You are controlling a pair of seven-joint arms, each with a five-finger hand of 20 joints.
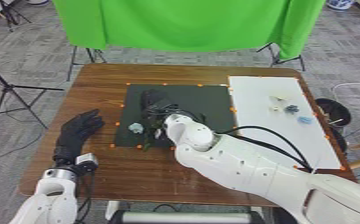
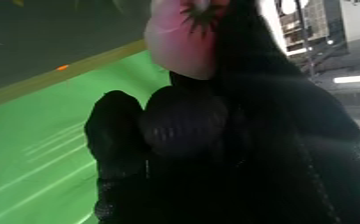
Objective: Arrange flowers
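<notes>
The right hand (image 1: 154, 100), over the dark mat (image 1: 199, 93), is closed in a pinch. The right wrist view shows the pink flower head (image 2: 178, 42) caught against its black glove, the star of green sepals (image 2: 201, 19) facing the wrist. So the petals point away from the wrist and the stem side towards it; how far the stem runs I cannot tell. That axis is what the coming move seems to turn on, since the wrist probably has to turn until the stem lines up with the arrangement.

Just to the left of that hand, on the mat, lies a pale blue flower (image 1: 136, 128), with a green stem (image 1: 146, 144) running roughly towards the near edge. It lies between the two hands but nearer the right one (a low sweep of the glove could nudge it). Farther left, the left hand (image 1: 79, 127) is held above the table (image 1: 114, 172), fingers loosely straight. Well to the right, on the white board (image 1: 270, 135), lie a dark blue-grey flower (image 1: 291, 108) and a light blue flower (image 1: 306, 120).
</notes>
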